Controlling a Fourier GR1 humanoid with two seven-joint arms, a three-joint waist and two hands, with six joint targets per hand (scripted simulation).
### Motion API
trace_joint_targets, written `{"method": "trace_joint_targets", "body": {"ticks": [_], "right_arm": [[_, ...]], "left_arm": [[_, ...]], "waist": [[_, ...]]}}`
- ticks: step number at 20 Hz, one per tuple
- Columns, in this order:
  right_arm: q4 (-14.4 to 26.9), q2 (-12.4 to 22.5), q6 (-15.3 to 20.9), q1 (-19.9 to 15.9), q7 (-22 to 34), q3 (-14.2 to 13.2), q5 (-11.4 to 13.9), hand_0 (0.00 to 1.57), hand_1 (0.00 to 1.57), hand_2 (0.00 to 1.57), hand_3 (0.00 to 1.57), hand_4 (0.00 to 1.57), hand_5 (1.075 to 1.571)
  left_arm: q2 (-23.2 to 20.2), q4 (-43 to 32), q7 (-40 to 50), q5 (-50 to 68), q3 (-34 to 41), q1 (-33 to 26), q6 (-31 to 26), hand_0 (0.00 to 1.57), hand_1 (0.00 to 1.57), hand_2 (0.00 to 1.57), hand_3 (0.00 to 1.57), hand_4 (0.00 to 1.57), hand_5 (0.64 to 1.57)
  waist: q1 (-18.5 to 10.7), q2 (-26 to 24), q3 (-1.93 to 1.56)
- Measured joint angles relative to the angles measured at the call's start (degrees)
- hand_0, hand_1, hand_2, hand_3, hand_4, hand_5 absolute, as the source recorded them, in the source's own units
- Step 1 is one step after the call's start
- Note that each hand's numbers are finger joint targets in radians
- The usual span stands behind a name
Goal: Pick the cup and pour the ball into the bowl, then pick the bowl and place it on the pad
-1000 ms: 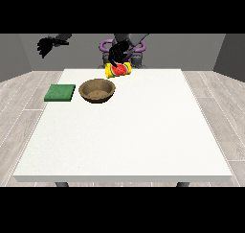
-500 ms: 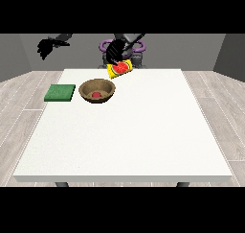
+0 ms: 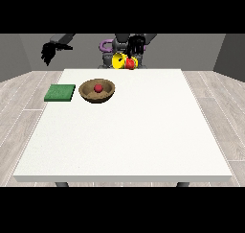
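Ball [image 3: 98,87]: now inside bowl [image 3: 97,96], poured from yellow cup [image 3: 119,61]; pour complete. Hand at view's right [image 3: 135,46] grips cup. Other hand [image 3: 48,52] idle, grip unclear. Pad [image 3: 60,93] awaits bowl.

No text, label, brand, number or sign can be read anywhere.

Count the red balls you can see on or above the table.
1: one small red ball lies inside the brown wooden bowl; the other red round thing is a print on the tipped yellow cup.
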State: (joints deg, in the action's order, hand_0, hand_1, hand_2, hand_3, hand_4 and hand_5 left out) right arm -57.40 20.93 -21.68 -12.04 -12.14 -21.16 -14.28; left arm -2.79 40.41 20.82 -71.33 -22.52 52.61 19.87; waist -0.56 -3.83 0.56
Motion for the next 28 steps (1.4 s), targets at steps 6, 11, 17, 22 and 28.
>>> {"method": "trace_joint_targets", "body": {"ticks": [6,11,17,22,28], "right_arm": [[-1.7,-2.8,2.3,-2.7,-0.8,1.0,0.2,0.0,0.0,0.0,0.0,0.28,1.567],[-3.0,-6.2,7.0,-5.2,-1.3,2.2,1.8,0.0,0.0,0.0,0.0,0.21,1.571],[-2.5,-11.6,15.3,-7.6,-1.6,3.1,3.7,0.0,0.0,0.0,0.0,0.32,1.569],[2.4,-12.4,17.8,-10.2,-4.3,2.7,4.0,0.0,0.0,0.0,0.0,0.26,1.567],[11.2,-10.9,18.0,-14.2,-8.9,1.5,3.7,0.0,0.0,0.0,0.0,0.19,1.561]], "left_arm": [[2.1,9.7,-5.7,24.5,11.8,-8.9,8.5,0.0,0.0,0.0,0.0,0.0,1.553],[2.6,18.8,-16.9,45.6,14.5,-15.9,6.3,0.0,0.0,0.0,0.0,0.0,1.565],[2.3,24.2,-30.1,59.3,14.8,-23.5,-2.1,0.0,0.0,0.0,0.0,0.0,1.563],[0.1,26.5,-34.2,63.8,17.1,-26.4,-8.3,0.0,0.0,0.0,0.0,0.0,1.565],[-3.1,29.9,-34.3,65.8,19.5,-27.1,-12.9,0.0,0.0,0.0,0.0,0.0,1.565]], "waist": [[-0.1,6.8,0.62],[-2.1,10.2,0.31],[-6.1,12.4,-0.27],[-7.3,13.1,-0.48],[-7.9,14.4,-0.57]]}}
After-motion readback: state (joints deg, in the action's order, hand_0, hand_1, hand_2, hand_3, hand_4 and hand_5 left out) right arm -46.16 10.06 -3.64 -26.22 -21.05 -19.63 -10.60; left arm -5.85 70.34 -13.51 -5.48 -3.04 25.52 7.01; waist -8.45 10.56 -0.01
